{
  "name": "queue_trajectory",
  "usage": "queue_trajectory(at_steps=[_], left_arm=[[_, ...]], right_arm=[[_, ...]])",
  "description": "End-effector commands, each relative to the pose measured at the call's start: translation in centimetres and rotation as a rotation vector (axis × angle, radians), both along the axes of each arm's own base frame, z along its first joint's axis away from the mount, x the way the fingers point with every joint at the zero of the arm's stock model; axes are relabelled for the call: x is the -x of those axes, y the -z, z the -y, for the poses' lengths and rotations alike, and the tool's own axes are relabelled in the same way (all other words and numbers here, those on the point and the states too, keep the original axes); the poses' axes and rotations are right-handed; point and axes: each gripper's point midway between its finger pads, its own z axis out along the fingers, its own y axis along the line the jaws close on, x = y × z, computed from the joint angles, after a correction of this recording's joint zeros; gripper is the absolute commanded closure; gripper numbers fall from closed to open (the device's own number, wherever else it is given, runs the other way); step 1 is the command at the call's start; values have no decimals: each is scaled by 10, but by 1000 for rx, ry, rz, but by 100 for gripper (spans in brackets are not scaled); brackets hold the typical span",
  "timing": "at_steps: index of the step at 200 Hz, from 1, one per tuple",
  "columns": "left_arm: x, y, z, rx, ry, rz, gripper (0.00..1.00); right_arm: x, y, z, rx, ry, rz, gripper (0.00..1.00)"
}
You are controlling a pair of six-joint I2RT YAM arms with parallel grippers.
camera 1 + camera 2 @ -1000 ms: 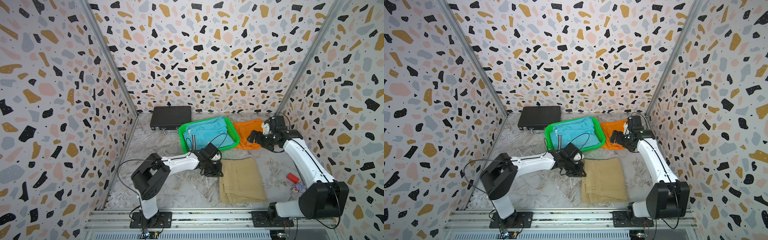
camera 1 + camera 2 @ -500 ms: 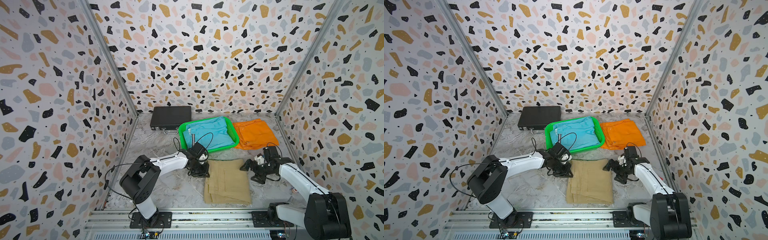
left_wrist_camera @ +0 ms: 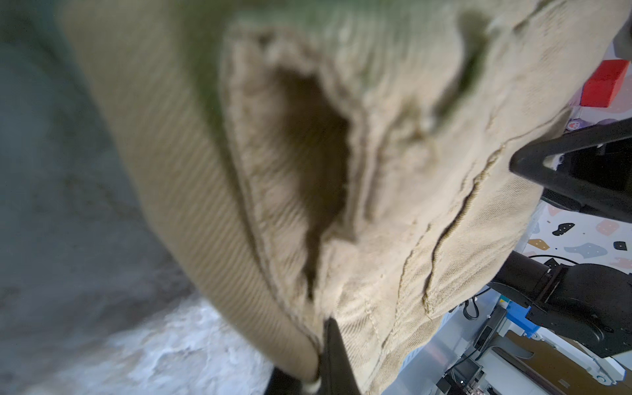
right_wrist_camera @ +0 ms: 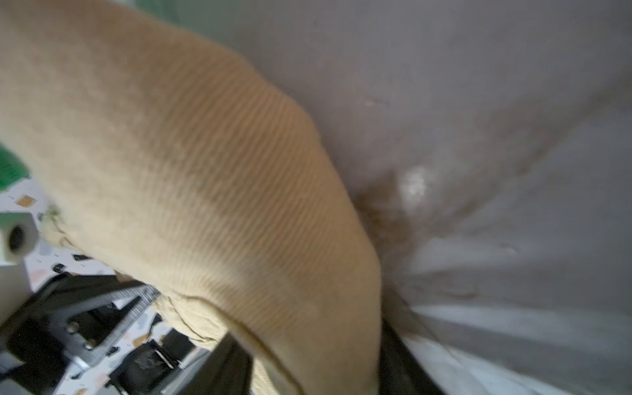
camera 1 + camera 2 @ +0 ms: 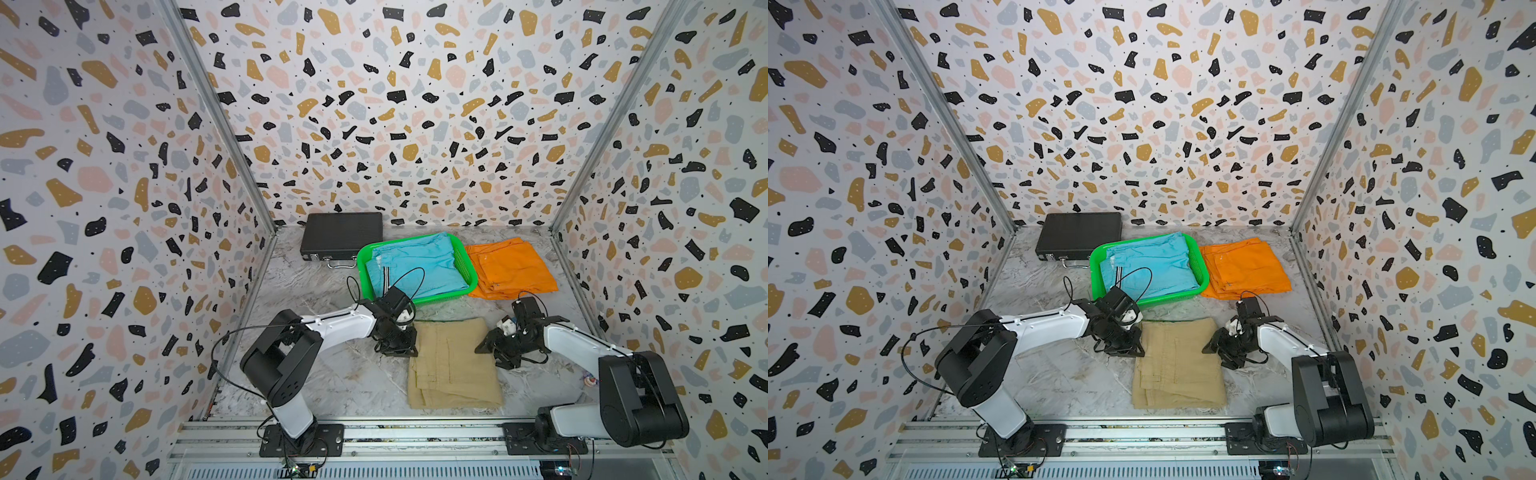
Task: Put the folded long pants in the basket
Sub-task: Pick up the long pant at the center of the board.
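The tan pants [image 5: 453, 365] lie flat, just nearer than the basket [image 5: 440, 297]. The left gripper [image 5: 405, 349] pinches their left edge tight. The right gripper [image 5: 485, 347] has cloth between its jaws, but I cannot tell if it grips. Both should lift together, level.

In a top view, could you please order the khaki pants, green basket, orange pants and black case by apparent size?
1. Folded khaki-tan cloth pants and bright green perforated plastic basket: about alike; pants lie nearer the camera.
2. Folded bright orange cloth pants.
3. Flat black rectangular case.
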Motion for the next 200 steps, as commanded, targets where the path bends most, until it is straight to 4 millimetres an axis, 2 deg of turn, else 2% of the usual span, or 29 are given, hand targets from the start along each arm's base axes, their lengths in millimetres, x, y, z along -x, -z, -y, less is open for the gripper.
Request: queue_trajectory(at_steps=[1,16,31,50,70,101,143,174,200], left_arm=[[1,7,-7,-31,-9,-17,100],[0,7,-7,-32,-12,-15,100],[-1,4,-7,-29,-11,-8,100],[-2,-9,-7,-21,-10,13,100],[-2,-29,-8,-7,-17,39,100],[2,-64,-7,35,-32,53,100],[-5,-129,-1,113,-44,123,100],[-13,-168,5,160,-45,170,100],[-30,-193,6,205,-64,194,100]], right_arm=[[-1,4,7,61,-10,26,75],[-1,3,6,62,-24,37,91],[-2,0,4,64,-40,54,100],[-1,-9,5,82,-49,77,100],[0,-29,6,98,-54,118,100],[1,-75,8,109,-68,200,100],[-4,-137,5,91,-104,314,100],[-18,-187,-2,62,-132,425,100],[-41,-226,-12,24,-148,518,100]])
